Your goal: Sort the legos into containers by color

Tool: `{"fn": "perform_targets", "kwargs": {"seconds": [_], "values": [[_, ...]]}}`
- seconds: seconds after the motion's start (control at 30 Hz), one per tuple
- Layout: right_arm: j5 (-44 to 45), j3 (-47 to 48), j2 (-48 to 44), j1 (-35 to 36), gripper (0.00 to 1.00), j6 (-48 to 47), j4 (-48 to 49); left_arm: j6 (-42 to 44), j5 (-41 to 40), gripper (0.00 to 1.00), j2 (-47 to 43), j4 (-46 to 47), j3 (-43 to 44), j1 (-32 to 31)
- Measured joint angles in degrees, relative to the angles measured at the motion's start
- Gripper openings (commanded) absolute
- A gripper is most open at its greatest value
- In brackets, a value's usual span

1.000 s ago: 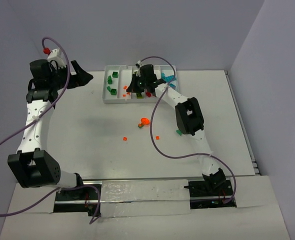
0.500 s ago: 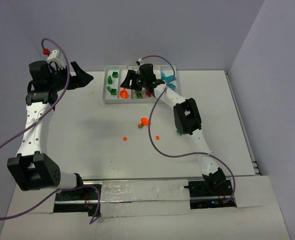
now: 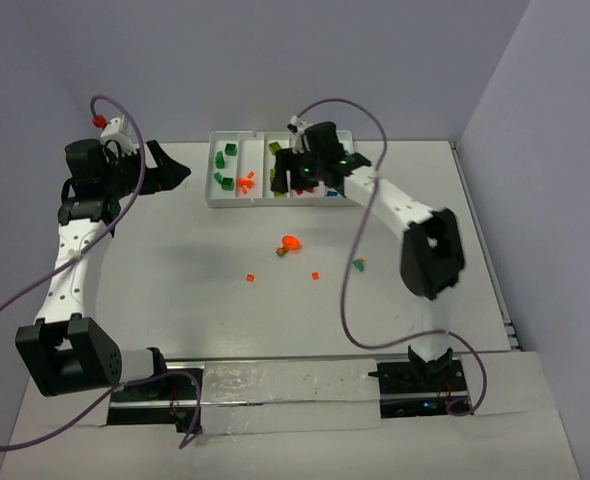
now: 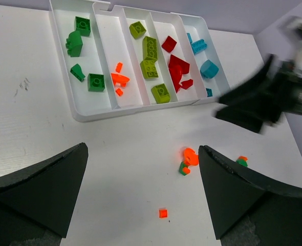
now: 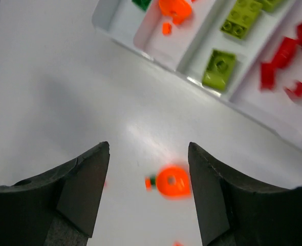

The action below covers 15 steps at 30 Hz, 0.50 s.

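The white tray (image 3: 212, 203) stands at the back of the table. Its compartments hold dark green (image 4: 74, 43), orange (image 4: 119, 79), lime (image 4: 150, 51), red (image 4: 177, 64) and teal (image 4: 208, 68) legos. My right gripper (image 3: 289, 178) hangs open and empty over the tray's near edge. In the right wrist view, an orange round piece (image 5: 172, 181) with a green bit lies on the table between its fingers (image 5: 84, 184). My left gripper (image 3: 170, 165) is open and empty, held high at the far left.
Loose on the table are the orange round piece (image 3: 288, 243), two small orange bits (image 3: 250, 277) (image 3: 315, 274) and a green-and-orange piece (image 3: 359, 264). A purple cable loops over the right arm (image 3: 430, 250).
My right gripper opened over the tray, and an orange piece now lies in the orange compartment. The right arm then lifted and swung rightward. The left arm barely shifted.
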Motion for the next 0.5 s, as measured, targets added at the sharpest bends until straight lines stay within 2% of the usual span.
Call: {"fn": "perform_targets", "kwargs": {"seconds": [0.1,0.23,0.33,0.5], "values": [[4.1,-12.0,-18.0,-0.4,0.63,-7.8,-6.2,0.8,0.0,0.99,-1.6,0.3,-1.5,0.0],[8.9,-20.4,-32.0,-2.9,0.51,-14.3,-12.3,1.7,0.0,0.99,-2.9,1.1,-3.4,-0.2],[11.9,-27.2,-35.1,-5.2,0.46,-17.5,-17.0,1.9,0.0,0.99,-3.0,1.1,-4.4,-0.2],[15.7,-37.5,-31.5,-6.1,0.42,-20.5,-23.5,2.2,0.0,0.99,-3.0,1.3,-4.9,-0.5]]}}
